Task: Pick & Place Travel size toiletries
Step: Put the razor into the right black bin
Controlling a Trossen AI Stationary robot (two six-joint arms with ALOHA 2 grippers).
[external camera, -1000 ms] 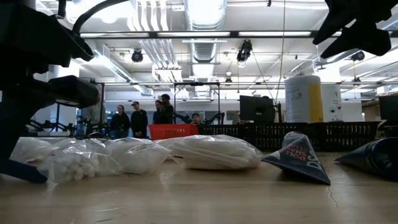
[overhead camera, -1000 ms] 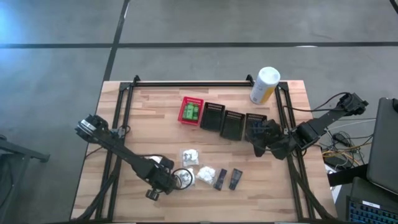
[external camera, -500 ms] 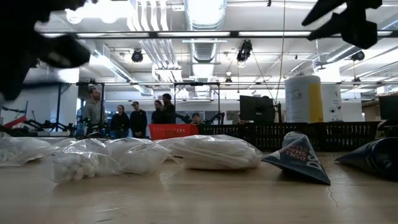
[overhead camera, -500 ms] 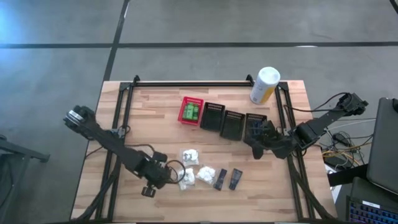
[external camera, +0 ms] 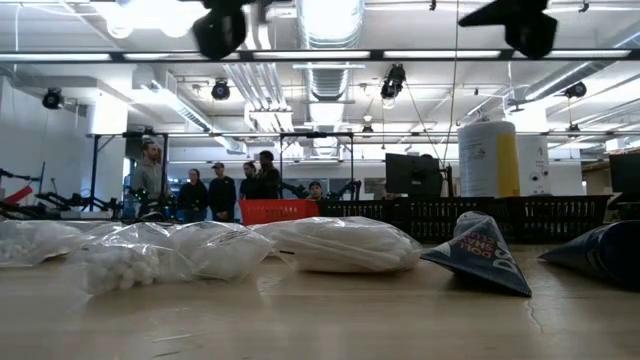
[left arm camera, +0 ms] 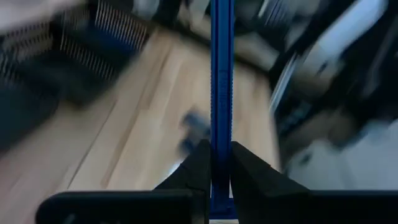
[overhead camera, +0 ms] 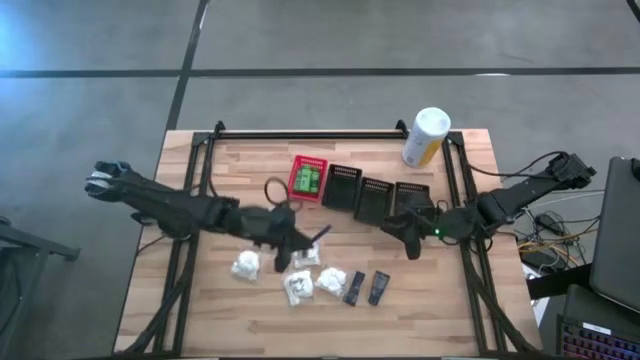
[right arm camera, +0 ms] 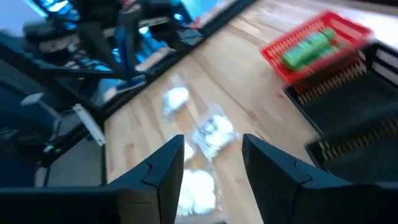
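My left gripper (overhead camera: pixel 296 240) hangs above the middle of the table, over the white crinkly pouches (overhead camera: pixel 300 288), and is shut on a slim dark blue flat stick (left arm camera: pixel 222 74). Another pouch (overhead camera: pixel 245 265) lies to its left. Two black flat packets (overhead camera: pixel 366 287) lie toward the near edge. Green packets sit inside the red basket (overhead camera: pixel 308 178). My right gripper (right arm camera: pixel 211 146) is open and held above the table, near the rightmost black basket (overhead camera: pixel 411 200). My left gripper pinches the flat stick's near end (left arm camera: pixel 222 134) between its two fingers. The stick runs along the fingers and juts out past their tips toward the table's right (overhead camera: pixel 320 233). It is lifted clear of the table.
Three black slotted baskets (overhead camera: pixel 375 200) stand in a row right of the red one. A tall white-and-yellow canister (overhead camera: pixel 425 137) stands at the far right corner. A black frame rims the table (overhead camera: pixel 200 300). Bare wood lies along the near and left sides. People stand far behind (external camera: pixel 215 190).
My left gripper has risen from the pouches near the table's near edge and swung toward the far right, now over the table's middle with the stick held up. My right gripper has shifted a little toward the table's left.
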